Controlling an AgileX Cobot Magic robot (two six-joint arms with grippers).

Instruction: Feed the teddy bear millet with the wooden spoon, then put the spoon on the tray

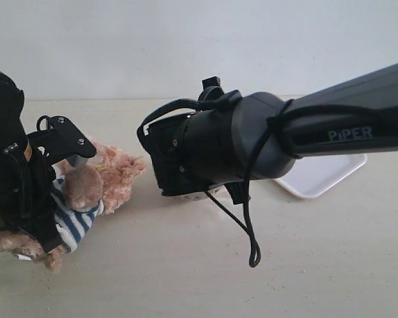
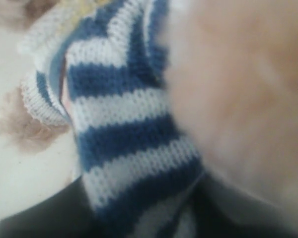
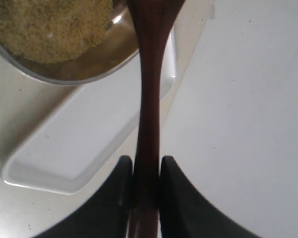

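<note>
Right tool (image 3: 146, 173) clamped on the spoon (image 3: 150, 99) at the millet (image 3: 49, 25), we should scoop shallow and lift level; the left tool is closed on the bear's sweater.

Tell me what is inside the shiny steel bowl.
A heap of golden-yellow millet lies in the round steel bowl. The dark wooden spoon in the right gripper covers one edge; the rest is out of frame.
</note>
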